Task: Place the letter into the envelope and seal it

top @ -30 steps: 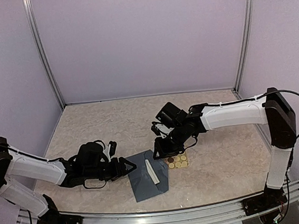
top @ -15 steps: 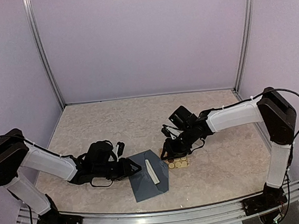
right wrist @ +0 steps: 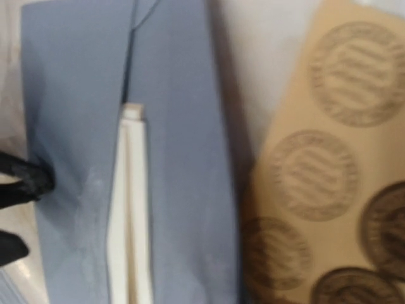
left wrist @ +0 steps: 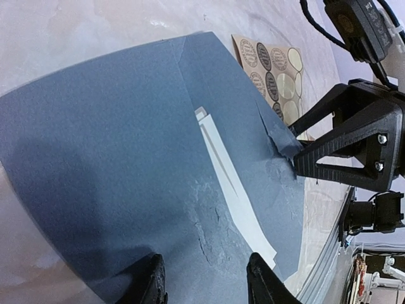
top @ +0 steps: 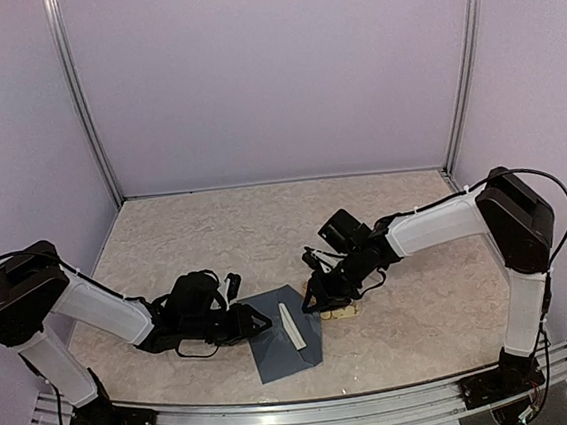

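— From above, where does the envelope sit?
— The slate blue-grey paper envelope (top: 275,349) lies flat on the beige marbled tabletop (top: 423,309), between the two arms. A narrow white strip of the paper letter (top: 292,325) peeks out along its middle. The left tool (top: 261,322) is at its left edge. The right tool (top: 310,296) is at its right edge, over a tan sticker sheet (top: 343,311) of round gold and brown seals.
— And the left wrist view?
— The left tool's black fingers (left wrist: 150,286) stand apart, open, at the envelope's near edge. The right tool (left wrist: 296,147) touches the far edge, where the paper curls up. Whether it pinches the paper cannot be told.
— The right wrist view?
— It is blurred. The letter (right wrist: 130,209) runs down the envelope (right wrist: 177,126), and the sticker sheet (right wrist: 316,177) is just beside.
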